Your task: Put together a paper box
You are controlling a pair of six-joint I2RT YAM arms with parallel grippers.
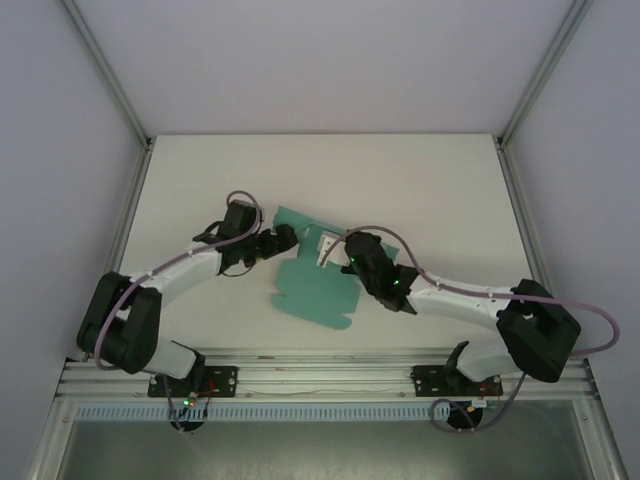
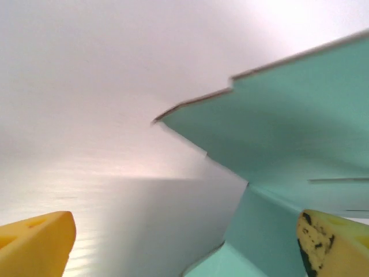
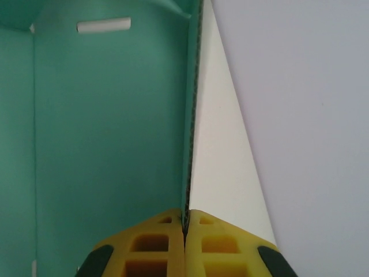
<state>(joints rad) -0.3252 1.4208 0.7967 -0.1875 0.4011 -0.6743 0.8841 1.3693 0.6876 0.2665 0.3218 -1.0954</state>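
Top external view: box [image 1: 318,288], light bendy card, lies on table [image 1: 200,180], partly folded. Right gripper [image 3: 184,222] pinches a raised panel's edge; left gripper [image 2: 187,239] gapes, released. Likely creases easily; grip near folds.

White table [image 1: 200,180] enclosed by pale walls [image 1: 320,60].

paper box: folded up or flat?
Partly folded. Most of the paper box lies spread on the table; one panel is raised, pinched edge-on in the shut right gripper.
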